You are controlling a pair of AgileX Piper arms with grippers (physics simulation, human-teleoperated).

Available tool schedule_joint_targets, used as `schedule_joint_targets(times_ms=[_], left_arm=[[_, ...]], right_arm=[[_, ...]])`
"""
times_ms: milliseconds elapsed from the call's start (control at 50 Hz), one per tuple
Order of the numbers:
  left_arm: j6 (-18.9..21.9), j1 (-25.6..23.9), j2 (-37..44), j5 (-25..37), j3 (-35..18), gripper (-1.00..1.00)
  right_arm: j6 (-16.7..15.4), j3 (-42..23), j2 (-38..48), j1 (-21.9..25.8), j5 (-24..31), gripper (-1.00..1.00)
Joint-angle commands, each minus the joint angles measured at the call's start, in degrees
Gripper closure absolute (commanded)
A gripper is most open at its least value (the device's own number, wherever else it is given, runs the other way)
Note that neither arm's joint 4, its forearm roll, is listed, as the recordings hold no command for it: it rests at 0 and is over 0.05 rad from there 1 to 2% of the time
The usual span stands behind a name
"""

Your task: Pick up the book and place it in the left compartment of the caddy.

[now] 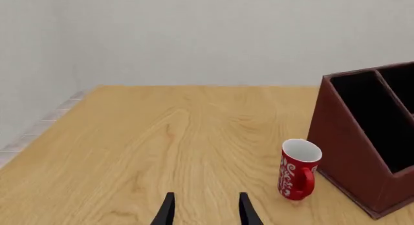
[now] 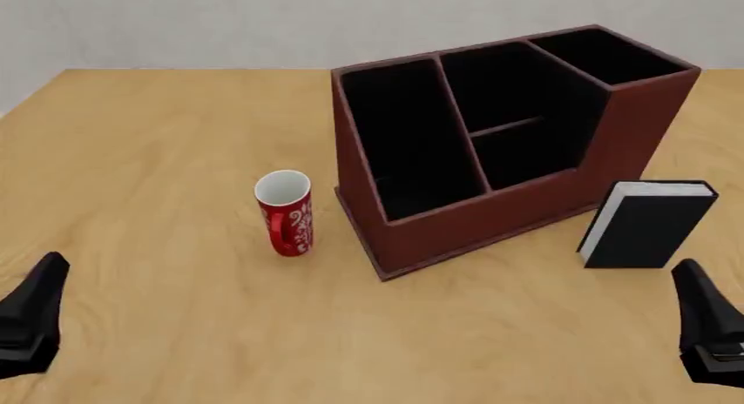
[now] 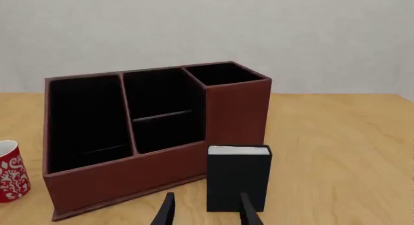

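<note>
The black book [image 2: 647, 225] with white page edges stands upright on the table, just off the caddy's near right corner. The dark red-brown caddy [image 2: 489, 223] sits mid-table; its left compartment [image 2: 402, 147], a long black-lined slot, holds nothing. My right gripper [image 2: 701, 304] hovers open near the table's front right, a short way in front of the book [image 3: 238, 179], with nothing between its fingers [image 3: 246, 205]. At the front left my left gripper [image 2: 41, 295] is open too, far from the book. In the left wrist view the caddy [image 1: 346, 142] shows beside the mug.
A red mug [image 2: 286, 214] with white patterns stands upright just left of the caddy, also seen as the mug [image 1: 299, 169] in the left wrist view. The wooden table [image 2: 152, 160] runs back to a pale wall.
</note>
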Motion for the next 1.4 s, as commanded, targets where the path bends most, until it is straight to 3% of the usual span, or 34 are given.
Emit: schedule_joint_targets(times_ms=[20, 80, 100, 200, 340, 400, 440, 500, 560, 740, 760, 800, 860, 1020, 1220, 1280, 1400], left_arm=[[0.6, -0.6, -3.1, -4.1, 3.0, -1.00], [0.8, -0.8, -3.1, -4.4, 2.9, -1.00], [1.0, -1.4, -3.1, -4.8, 2.9, -1.00], [0.8, -2.0, -3.1, -4.9, 3.0, -1.00], [0.8, -3.3, -3.1, -5.6, 2.9, -1.00], [0.8, -3.5, -3.1, -5.6, 3.0, -1.00], [0.8, -3.6, -3.1, -5.6, 3.0, -1.00], [1.0, -4.0, -3.1, -5.7, 2.9, -1.00], [1.0, -4.0, -3.1, -5.7, 2.9, -1.00], [1.8, -5.0, -3.1, -5.9, 2.4, -1.00], [1.8, -5.0, -3.1, -5.9, 2.4, -1.00], [2.0, -5.0, -3.1, -5.8, 2.2, -1.00], [2.0, -5.0, -3.1, -5.8, 2.0, -1.00], [1.9, -5.3, -3.1, -5.5, 1.6, -1.00], [2.2, -6.0, -3.1, -5.4, 0.9, -1.00], [2.3, -6.2, -3.1, -5.4, 0.9, -1.00], [2.3, -6.4, -3.1, -5.1, 0.4, -1.00]], right_arm=[[-0.8, -0.1, 0.3, 0.1, 0.0, -1.00], [-0.7, 0.0, 0.1, -0.1, 0.1, -1.00], [-4.2, -2.3, -0.1, 0.7, 1.1, -1.00], [-7.5, -5.7, -0.1, 1.2, 3.6, -1.00], [-15.3, -12.9, 0.8, 2.2, 12.6, -1.00], [-19.0, -14.6, 2.8, 2.6, 13.6, -1.00], [-19.7, -15.8, 4.0, 2.0, 14.0, -1.00], [-24.6, -18.2, 7.4, 2.0, 15.1, -1.00], [-26.3, -19.4, 9.7, 2.3, 16.1, -1.00], [-37.6, -23.7, 16.3, 4.1, 22.8, -1.00], [-37.6, -23.7, 16.3, 4.1, 22.9, -1.00], [-39.0, -25.4, 17.7, 4.6, 25.3, -1.00], [-43.8, -27.8, 20.2, 3.8, 29.5, -1.00], [-49.1, -32.7, 22.7, 2.2, 35.1, -1.00], [-57.1, -37.0, 26.3, -2.3, 38.1, -1.00], [-57.3, -38.0, 26.8, -1.9, 39.4, -1.00], [-62.3, -37.7, 28.1, -1.9, 42.1, -1.00]])
